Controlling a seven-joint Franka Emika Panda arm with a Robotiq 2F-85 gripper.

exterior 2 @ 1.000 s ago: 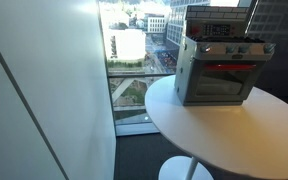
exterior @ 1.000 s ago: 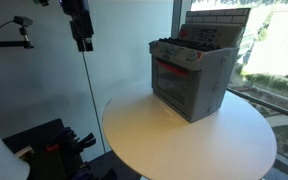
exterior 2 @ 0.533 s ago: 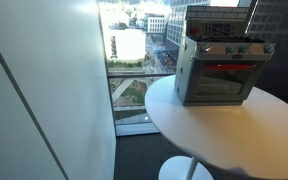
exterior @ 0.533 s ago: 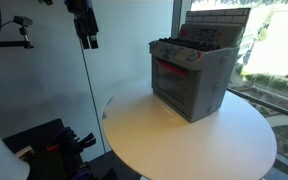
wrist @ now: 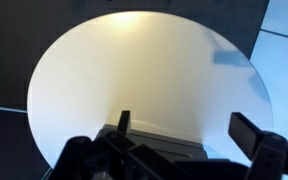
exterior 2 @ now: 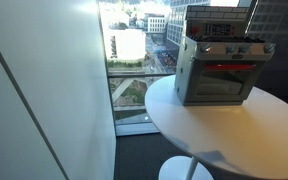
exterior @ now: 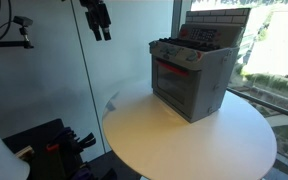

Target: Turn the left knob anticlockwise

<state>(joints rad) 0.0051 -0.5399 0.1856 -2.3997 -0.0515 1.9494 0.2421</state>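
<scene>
Round white table (exterior: pixel 184 135) bore the toy oven (exterior: pixel 191 75) at its far right, its left knob too small to single out, and I held my pincer (exterior: pixel 101 22) high at left, jaws spread and empty, presumably for a clear approach to the oven's front.

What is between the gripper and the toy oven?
Nothing solid: in an exterior view, only open air above the white round table separates the gripper from the toy oven.

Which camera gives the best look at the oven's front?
An exterior view: the oven faces it almost square-on. In an exterior view the oven stands angled. The wrist view shows the table and only part of the oven.
</scene>
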